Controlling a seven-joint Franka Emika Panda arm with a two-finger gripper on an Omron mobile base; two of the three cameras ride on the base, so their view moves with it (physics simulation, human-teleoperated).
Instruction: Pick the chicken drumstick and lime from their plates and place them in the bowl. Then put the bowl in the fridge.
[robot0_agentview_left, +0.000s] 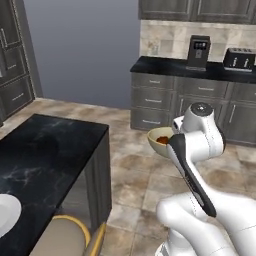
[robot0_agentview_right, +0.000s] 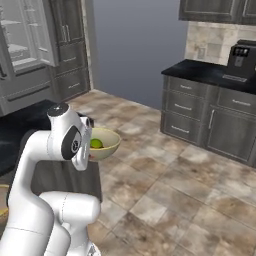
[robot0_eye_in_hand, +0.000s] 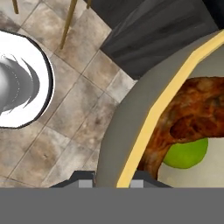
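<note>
While the bowl (robot0_agentview_left: 159, 140) hangs in mid-air over the tiled floor at the centre of the left base view, the gripper (robot0_eye_in_hand: 113, 181) has its fingers pinched shut on the thick rim, one tip inside the wall and one outside, at the bottom of the hand view. That rim pinch lets the bowl ride roughly level, so the load stays put: the chicken drumstick (robot0_eye_in_hand: 192, 116) curves across the right of the hand view, and the lime (robot0_eye_in_hand: 187, 154) sits under it against the cream inside (both items seem to be already in, so only the carrying remains). One white plate (robot0_agentview_left: 7, 214) rests on the black counter (robot0_agentview_left: 45, 155) at lower left, bare. At the upper left of the right base view the fridge (robot0_agentview_right: 27, 45) stands open, shelves showing, well apart from the bowl; reaching it probably calls for a slow, level carry.
</note>
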